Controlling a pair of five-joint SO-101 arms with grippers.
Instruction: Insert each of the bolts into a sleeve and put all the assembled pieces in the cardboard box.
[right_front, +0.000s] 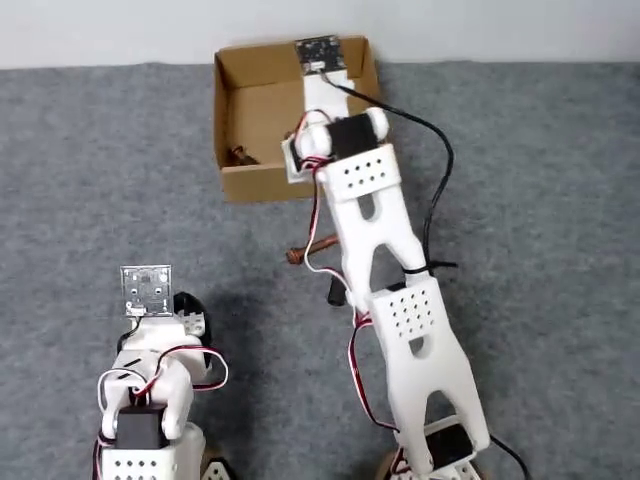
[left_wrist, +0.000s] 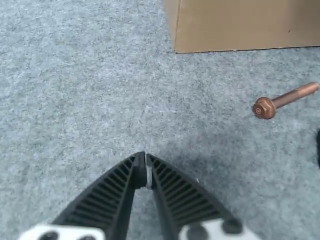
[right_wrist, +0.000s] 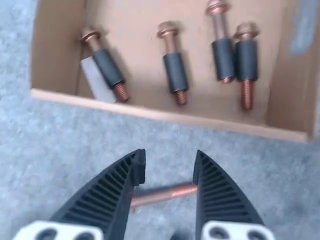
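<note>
A loose copper-coloured hex-head bolt (right_front: 296, 256) was found lying on the grey carpeted table (right_front: 520, 180) at the centre of the high view, just below the open brown cardboard box (right_front: 255, 183) and partly hidden under the right arm. Its shank was seen crosswise in the gap of the right hand (right_wrist: 169, 160), whose jaws were set moderately apart; whether it was touched could not be told. Four sleeved bolts (right_wrist: 175, 70) were lying in the box. The left hand (left_wrist: 145, 165), at lower left and farther off, was closed on nothing.
</note>
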